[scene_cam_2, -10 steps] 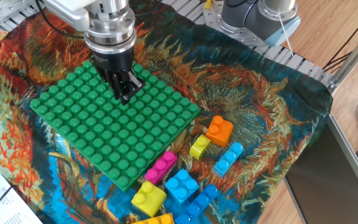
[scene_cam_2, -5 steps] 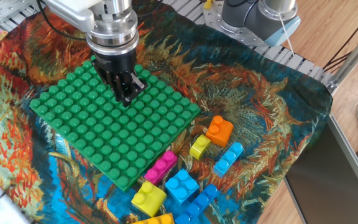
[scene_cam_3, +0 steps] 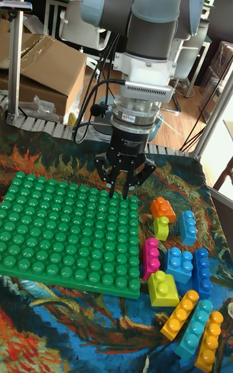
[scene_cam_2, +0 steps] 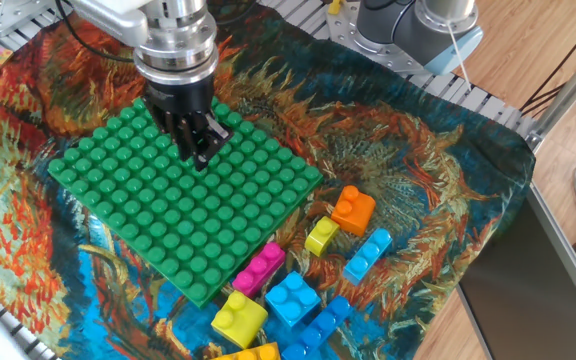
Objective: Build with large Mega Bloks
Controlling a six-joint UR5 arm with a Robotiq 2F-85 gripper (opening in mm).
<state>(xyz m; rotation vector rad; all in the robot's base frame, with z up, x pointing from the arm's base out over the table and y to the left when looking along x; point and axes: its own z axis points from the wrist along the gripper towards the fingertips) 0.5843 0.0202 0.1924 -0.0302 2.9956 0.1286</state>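
My gripper (scene_cam_2: 199,152) hangs over the far part of the green baseplate (scene_cam_2: 168,225), its fingertips close above the studs, partly open and holding nothing. In the tall fixed view the gripper (scene_cam_3: 121,192) stands over the baseplate's (scene_cam_3: 58,237) back right corner. Loose Mega Bloks lie on the cloth to the right of the plate: a magenta oblong one (scene_cam_2: 259,268) at the plate's edge, a yellow one (scene_cam_2: 238,316), a blue one (scene_cam_2: 292,297), an orange one (scene_cam_2: 353,209), a small yellow one (scene_cam_2: 321,235) and a light blue one (scene_cam_2: 368,254). No brick stands on the baseplate.
A patterned cloth (scene_cam_2: 438,180) covers the table. More long bricks (scene_cam_3: 194,324) lie at the front right. My arm's base (scene_cam_2: 418,30) stands at the back. The table's metal edge (scene_cam_2: 568,210) runs along the right.
The gripper has stayed still over the baseplate. The bricks have not moved.
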